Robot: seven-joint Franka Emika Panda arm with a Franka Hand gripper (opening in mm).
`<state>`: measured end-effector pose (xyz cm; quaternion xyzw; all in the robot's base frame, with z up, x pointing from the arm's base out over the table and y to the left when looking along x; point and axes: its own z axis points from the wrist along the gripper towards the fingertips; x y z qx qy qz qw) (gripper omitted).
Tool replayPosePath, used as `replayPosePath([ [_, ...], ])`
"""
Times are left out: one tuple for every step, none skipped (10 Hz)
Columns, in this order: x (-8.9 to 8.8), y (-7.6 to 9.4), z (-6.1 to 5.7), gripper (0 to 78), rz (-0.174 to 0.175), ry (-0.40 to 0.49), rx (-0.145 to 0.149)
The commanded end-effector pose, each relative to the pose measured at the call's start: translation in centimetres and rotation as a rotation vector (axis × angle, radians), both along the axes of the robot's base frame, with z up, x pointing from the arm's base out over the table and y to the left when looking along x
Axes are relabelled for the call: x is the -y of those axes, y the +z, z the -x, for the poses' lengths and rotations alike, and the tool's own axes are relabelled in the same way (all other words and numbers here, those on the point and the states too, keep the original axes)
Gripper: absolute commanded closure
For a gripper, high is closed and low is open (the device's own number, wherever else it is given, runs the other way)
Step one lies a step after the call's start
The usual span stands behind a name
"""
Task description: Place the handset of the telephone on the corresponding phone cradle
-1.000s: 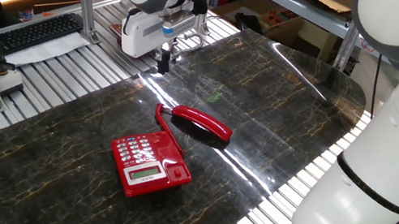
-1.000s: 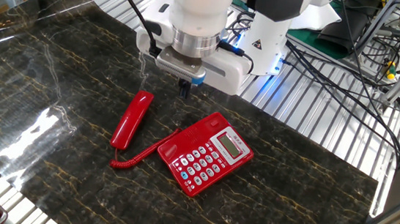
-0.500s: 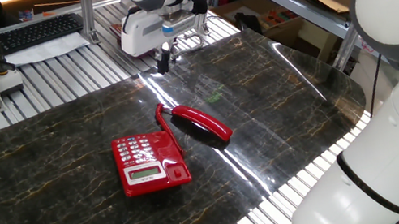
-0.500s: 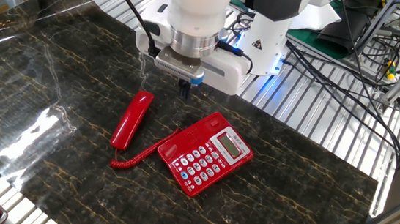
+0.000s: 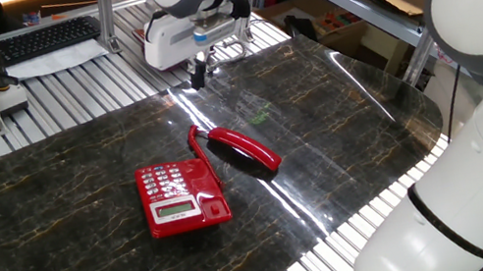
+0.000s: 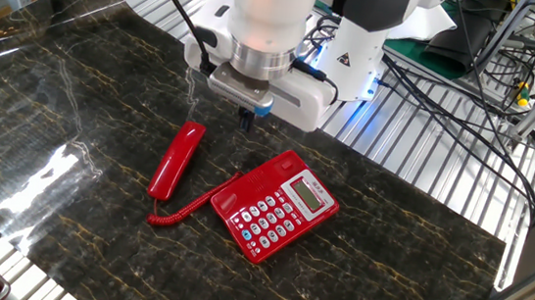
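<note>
**benchbot_88:** One fixed view has the handset (image 5: pixel 245 148) lying flat on the dark marble-look table (image 5: pixel 50 179), just beside the telephone (image 5: pixel 180 195) but not on it. The red cord (image 5: pixel 195 141) curls from the handset's far end back to the base. The gripper (image 5: pixel 198 69) hangs in the air above the far part of the table, well apart from both, with nothing in it.

**wirenut:** Yep, and the other fixed view agrees. Handset (image 6: pixel 176 159) is off to one side of the telephone (image 6: pixel 275 206), angled a bit away from it, with the cord (image 6: pixel 183 210) looping on the table (image 6: pixel 46 99) between them. The phone cradle (image 6: pixel 261 177) is the bare strip along the base's edge next to the keypad, nothing sitting in it. Gripper (image 6: pixel 247 119) is up over the gap between handset and base, touching neither. Jaws look pinched nearly together, just a dark narrow tip, nothing between them.

**benchbot_88:** Same from my side, fingers look closed up tight.
</note>
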<state>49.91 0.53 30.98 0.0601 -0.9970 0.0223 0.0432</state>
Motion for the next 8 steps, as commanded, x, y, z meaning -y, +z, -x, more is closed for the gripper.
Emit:
replayPosePath([
  [0.2, -1.6, -0.1, 77.6, 0.05, -0.029, 0.006],
  [0.3, -2.5, -0.2, 77.6, 0.043, -0.027, 0.005],
  [0.4, -2.9, -0.5, 77.6, 0.043, -0.027, 0.002],
  [0.5, -3.1, -0.8, 77.6, 0.042, -0.029, -0.001],
  [0.6, -3.1, -1.0, 77.6, 0.037, -0.028, -0.004],
  [1.1, -3.5, -1.5, 77.6, -0.006, -0.026, -0.013],
  [1.6, -4.0, -1.9, 77.6, -0.029, -0.009, -0.015],
  [2.1, -4.8, -2.2, 77.6, -0.03, 0.009, -0.014],
])
